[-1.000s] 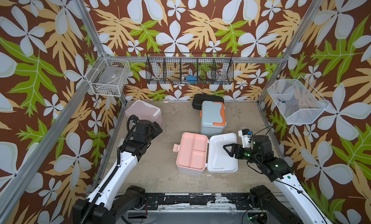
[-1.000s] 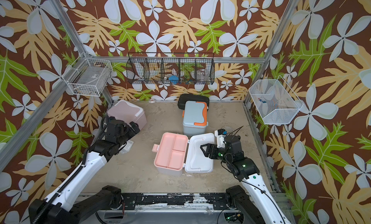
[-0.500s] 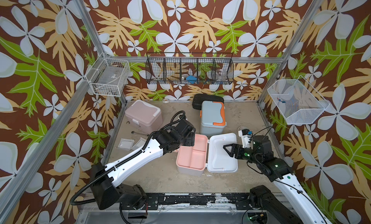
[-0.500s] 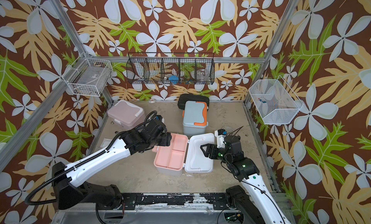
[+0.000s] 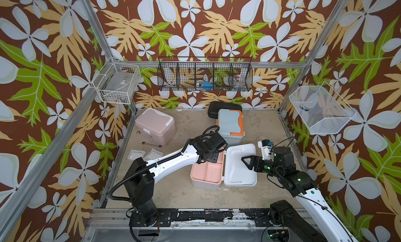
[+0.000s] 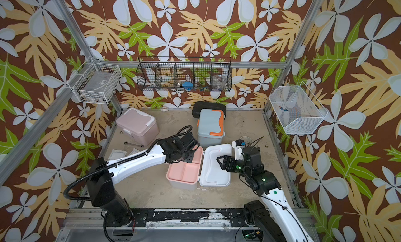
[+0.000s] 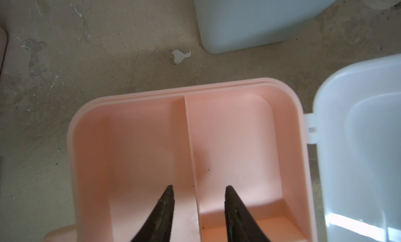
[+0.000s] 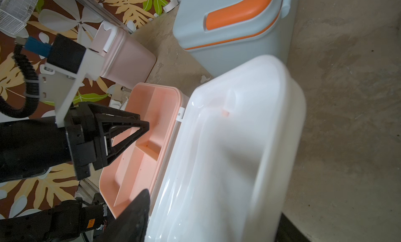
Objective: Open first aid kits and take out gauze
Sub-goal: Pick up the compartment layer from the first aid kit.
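While the white kit lies open at mid-table, its peach tray shows only bare plastic in its divided compartments, and its white lid is hinged flat to the right, hollow side up. The blue kit with orange trim stands shut just beyond the tray's far edge, a narrow strip of table between them. A black case lies behind it. The pink kit sits shut at far left. Two gauze packets lie flat on the table by the left edge, outside every kit and well apart from both grippers. Wire baskets hang on the left, far and right walls, their contents too small to name.

Bare table runs along the near edge and between the pink kit and the tray. The right of the lid is taken up by the right arm.

From the near-left base the left arm stretches diagonally right and far, wrist pitched down. The left gripper hangs over the tray's far end, jaws apart, one on each side of the divider and holding nothing. From the near right the right arm angles toward the left, and the right gripper lies over the lid. Only one finger shows in the wrist view, at the lid's rim, but the jaws are apart and hold nothing.
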